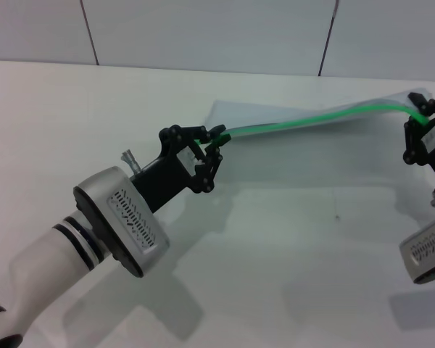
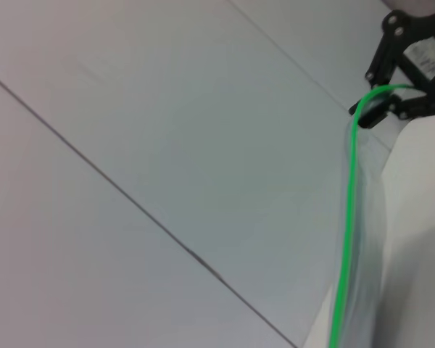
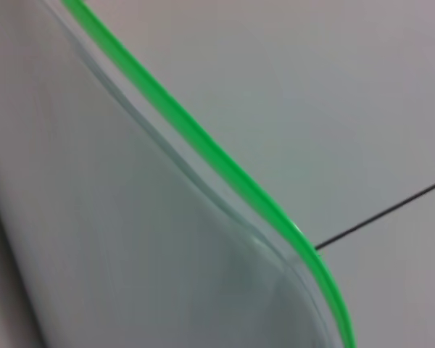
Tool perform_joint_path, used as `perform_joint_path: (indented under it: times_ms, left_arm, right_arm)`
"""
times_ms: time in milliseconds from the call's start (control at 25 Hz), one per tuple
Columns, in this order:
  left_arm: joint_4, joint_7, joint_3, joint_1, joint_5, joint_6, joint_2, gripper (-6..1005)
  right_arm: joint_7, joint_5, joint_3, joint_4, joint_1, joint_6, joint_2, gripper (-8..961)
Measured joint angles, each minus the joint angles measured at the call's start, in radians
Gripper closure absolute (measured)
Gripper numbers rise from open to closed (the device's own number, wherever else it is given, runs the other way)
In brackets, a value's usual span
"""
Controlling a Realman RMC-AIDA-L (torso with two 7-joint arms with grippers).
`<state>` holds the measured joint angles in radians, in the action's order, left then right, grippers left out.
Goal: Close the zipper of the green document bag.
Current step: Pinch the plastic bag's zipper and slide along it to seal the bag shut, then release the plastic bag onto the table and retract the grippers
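Observation:
The translucent document bag [image 1: 275,114] is held up off the white table, sagging between my two grippers. Its zipper [image 1: 312,119] runs as a bright green strip along the near edge. My left gripper [image 1: 213,142] is shut on the zipper's left end. At the right edge of the head view, my right gripper [image 1: 423,109] is shut on the bag's right end. I cannot make out the slider. In the left wrist view the zipper [image 2: 348,217] leads away to the right gripper [image 2: 383,101]. The right wrist view shows the zipper [image 3: 203,145] bordering the translucent bag [image 3: 130,239].
The white table [image 1: 290,239] lies under both arms. A pale tiled wall [image 1: 203,29] with dark seams stands behind the table's far edge.

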<state>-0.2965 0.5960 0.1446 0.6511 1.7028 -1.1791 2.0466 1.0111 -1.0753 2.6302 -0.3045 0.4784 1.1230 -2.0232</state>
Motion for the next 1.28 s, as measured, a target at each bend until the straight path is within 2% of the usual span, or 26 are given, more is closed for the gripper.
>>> perform_joint_path:
  times_ms: [400,600,760,1040,1200,1280]
  left_arm:
    - [0.008,0.016,-0.002,-0.009,-0.054,-0.002,0.000,791]
    - [0.003,0.016,-0.008,0.003,-0.060,-0.007,0.001,780]
    - [-0.010,0.007,-0.052,0.006,-0.062,-0.040,0.003,772]
    - [-0.011,-0.093,-0.104,-0.018,-0.065,-0.160,0.000,757]
    - [-0.003,-0.196,-0.107,-0.042,-0.097,-0.262,-0.001,593]
    - [0.006,-0.256,-0.107,-0.052,-0.125,-0.311,-0.002,521]
  right_arm:
    - [-0.002,0.001,-0.049,0.007,-0.008,0.003,-0.001,871]
    - [0.002,0.001,-0.067,0.011,-0.018,0.058,-0.008,870]
    - [-0.001,-0.006,-0.101,0.008,-0.029,0.107,-0.008,869]
    - [-0.126,-0.005,-0.089,0.008,-0.069,0.308,-0.007,751]
    - [-0.258,0.021,-0.063,0.018,-0.088,0.410,-0.004,684]
    - [-0.357,0.022,-0.063,0.022,-0.089,0.444,-0.003,533]
